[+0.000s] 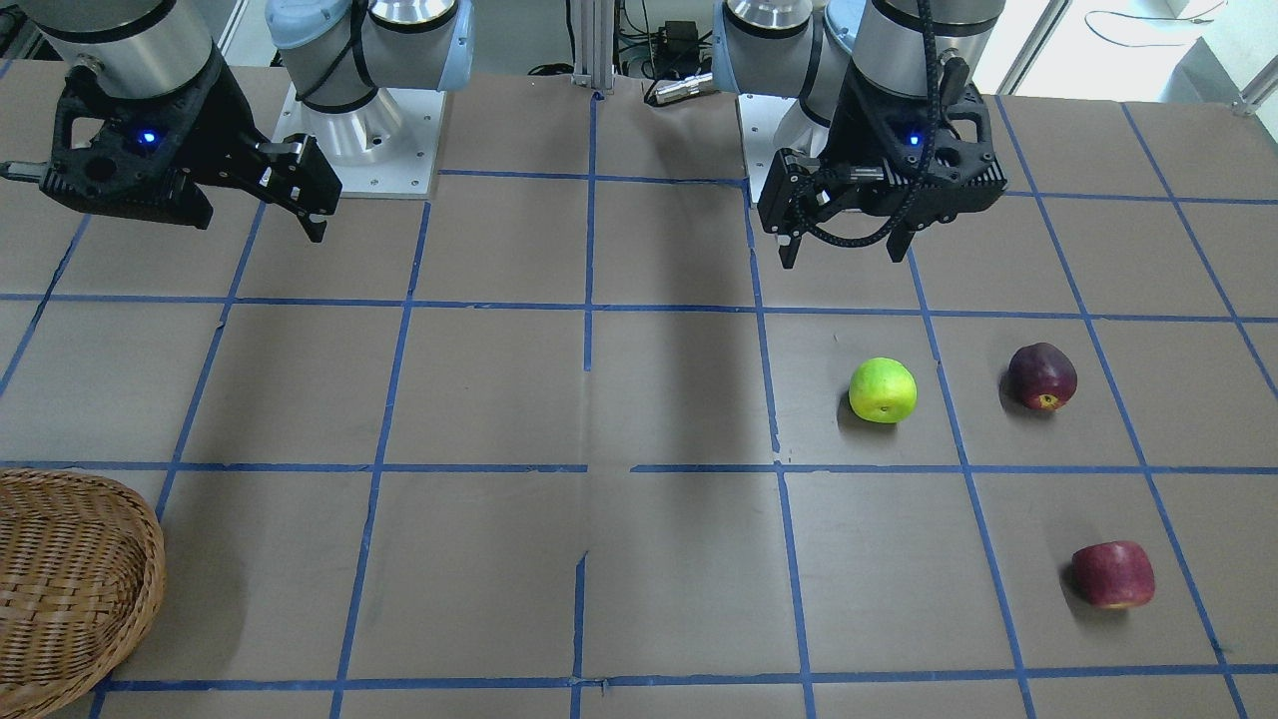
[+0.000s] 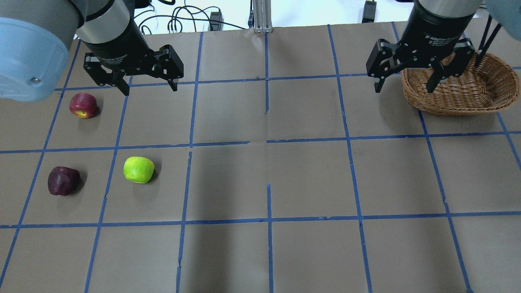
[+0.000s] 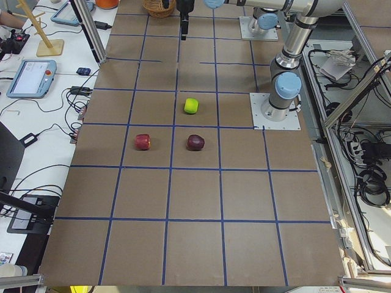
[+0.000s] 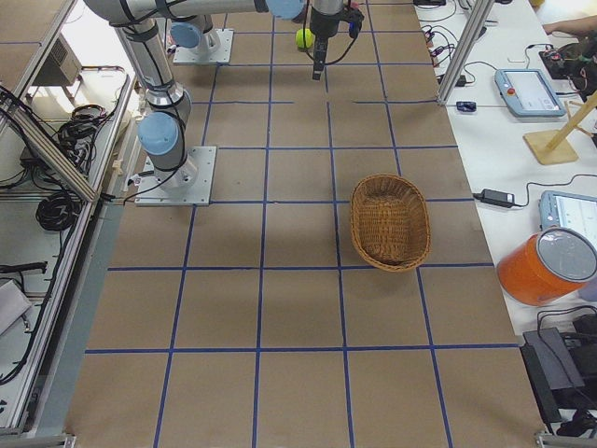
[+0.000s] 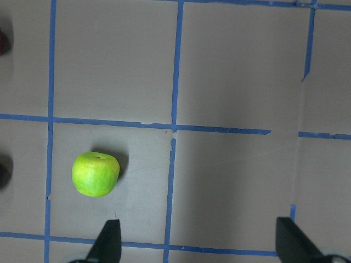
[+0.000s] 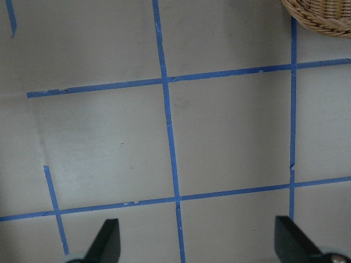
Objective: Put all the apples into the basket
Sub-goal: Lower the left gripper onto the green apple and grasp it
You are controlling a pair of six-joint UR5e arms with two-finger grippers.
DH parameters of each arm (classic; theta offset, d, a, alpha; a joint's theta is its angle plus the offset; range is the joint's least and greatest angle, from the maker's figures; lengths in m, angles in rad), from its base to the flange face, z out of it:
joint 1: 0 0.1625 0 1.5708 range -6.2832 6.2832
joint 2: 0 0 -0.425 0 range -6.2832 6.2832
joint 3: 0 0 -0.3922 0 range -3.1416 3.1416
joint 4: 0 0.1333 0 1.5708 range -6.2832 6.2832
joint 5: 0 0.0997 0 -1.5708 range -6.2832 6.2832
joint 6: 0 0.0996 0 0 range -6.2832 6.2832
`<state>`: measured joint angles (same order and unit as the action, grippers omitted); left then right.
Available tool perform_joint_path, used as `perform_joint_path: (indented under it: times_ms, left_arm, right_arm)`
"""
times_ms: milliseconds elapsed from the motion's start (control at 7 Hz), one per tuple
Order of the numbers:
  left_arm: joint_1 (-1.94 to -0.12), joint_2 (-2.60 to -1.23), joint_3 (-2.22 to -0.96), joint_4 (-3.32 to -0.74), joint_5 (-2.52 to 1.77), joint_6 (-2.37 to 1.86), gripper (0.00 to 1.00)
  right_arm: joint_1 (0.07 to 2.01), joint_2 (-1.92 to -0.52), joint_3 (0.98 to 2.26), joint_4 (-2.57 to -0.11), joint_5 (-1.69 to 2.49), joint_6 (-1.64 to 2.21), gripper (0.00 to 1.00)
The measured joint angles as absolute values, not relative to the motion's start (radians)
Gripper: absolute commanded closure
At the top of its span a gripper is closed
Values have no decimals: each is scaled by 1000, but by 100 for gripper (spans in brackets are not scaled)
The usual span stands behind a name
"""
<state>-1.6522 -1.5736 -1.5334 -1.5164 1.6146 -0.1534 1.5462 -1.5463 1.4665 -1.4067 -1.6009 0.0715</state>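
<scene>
Three apples lie on the table on my left side. The yellow-green apple (image 2: 139, 169) (image 1: 883, 390) (image 5: 95, 173) is nearest the middle. The dark maroon apple (image 2: 64, 181) (image 1: 1041, 375) lies beside it, farther out. The red blocky apple (image 2: 83, 105) (image 1: 1113, 574) lies farther from me. My left gripper (image 2: 150, 89) (image 1: 842, 258) is open and empty, held above the table, apart from all three. The wicker basket (image 2: 460, 101) (image 1: 150, 579) (image 4: 389, 263) stands at the far right and holds no apples. My right gripper (image 2: 403, 89) is open and empty, in the air well short of the basket.
Blue tape lines (image 2: 268, 140) divide the brown table into squares. The arm base plates (image 1: 359, 150) sit at my edge of the table. Beside the table, tablets and an orange container (image 4: 550, 266) stand on the operators' bench.
</scene>
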Motion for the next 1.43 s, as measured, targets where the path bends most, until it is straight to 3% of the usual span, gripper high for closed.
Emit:
perform_joint_path:
  times_ms: [1000,1429]
  left_arm:
    - [-1566,-1611,-1580,-1518,1618,5,0]
    - [-1405,-1632,-1923,-1192,1619,253,0]
  right_arm:
    - [1546,-1545,1466,-1408,-1602,72,0]
    - [1546,-1544,1466,-1422,-1601,76,0]
